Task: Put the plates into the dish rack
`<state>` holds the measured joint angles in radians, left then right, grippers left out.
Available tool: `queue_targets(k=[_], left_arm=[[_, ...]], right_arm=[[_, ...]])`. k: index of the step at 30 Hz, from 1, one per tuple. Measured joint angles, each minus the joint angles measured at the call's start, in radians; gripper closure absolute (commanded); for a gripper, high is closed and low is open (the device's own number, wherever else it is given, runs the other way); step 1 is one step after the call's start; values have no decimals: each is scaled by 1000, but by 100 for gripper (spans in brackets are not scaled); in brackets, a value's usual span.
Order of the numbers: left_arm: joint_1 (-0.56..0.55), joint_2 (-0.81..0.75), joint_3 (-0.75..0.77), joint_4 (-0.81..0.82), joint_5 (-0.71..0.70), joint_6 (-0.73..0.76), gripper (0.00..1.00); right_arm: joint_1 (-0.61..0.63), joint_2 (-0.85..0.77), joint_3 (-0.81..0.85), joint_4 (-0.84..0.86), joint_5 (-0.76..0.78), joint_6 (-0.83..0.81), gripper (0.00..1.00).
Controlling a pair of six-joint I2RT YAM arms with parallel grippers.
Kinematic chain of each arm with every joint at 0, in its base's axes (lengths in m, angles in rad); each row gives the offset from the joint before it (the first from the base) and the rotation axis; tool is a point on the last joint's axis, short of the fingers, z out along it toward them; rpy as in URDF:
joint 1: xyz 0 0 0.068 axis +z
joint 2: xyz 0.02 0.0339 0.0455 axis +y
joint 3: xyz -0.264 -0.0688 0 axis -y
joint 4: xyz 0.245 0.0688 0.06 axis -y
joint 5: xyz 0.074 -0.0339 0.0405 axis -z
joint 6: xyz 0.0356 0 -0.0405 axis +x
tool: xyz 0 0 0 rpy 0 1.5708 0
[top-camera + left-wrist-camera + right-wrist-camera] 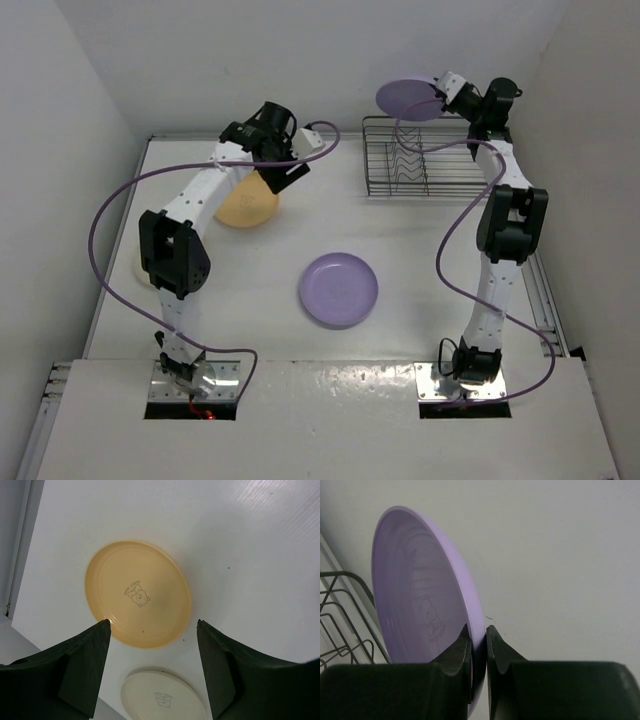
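White table (250,280), flat lavender plate (338,290) before rack (400,165)

A robot lab: two arms (178,255) bolted to a white table (250,320) between bare walls (250,60).

A: Plate colours?
B: Pale lavender on the held plate (420,590) and on the flat plate (338,289) mid-worktop; orange-yellow plate (137,594) with a small brown bear print; cream plate (162,695), faint print too.
A: And the rest?
B: Grey wire dish rack (400,170), white worktop (250,325), black left claw (153,622) and right claw (478,627), purple cables (94,235).
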<state>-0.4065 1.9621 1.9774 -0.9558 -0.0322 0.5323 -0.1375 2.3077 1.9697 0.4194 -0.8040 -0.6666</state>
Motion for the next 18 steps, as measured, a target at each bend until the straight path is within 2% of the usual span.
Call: queue_targets(k=[7, 18], left_arm=[[0, 22, 15, -4, -26, 10, 26], [-14, 79, 66, -26, -64, 24, 26]], right_arm=[[-16, 0, 2, 51, -93, 55, 100], [-22, 63, 4, 17, -141, -61, 100]])
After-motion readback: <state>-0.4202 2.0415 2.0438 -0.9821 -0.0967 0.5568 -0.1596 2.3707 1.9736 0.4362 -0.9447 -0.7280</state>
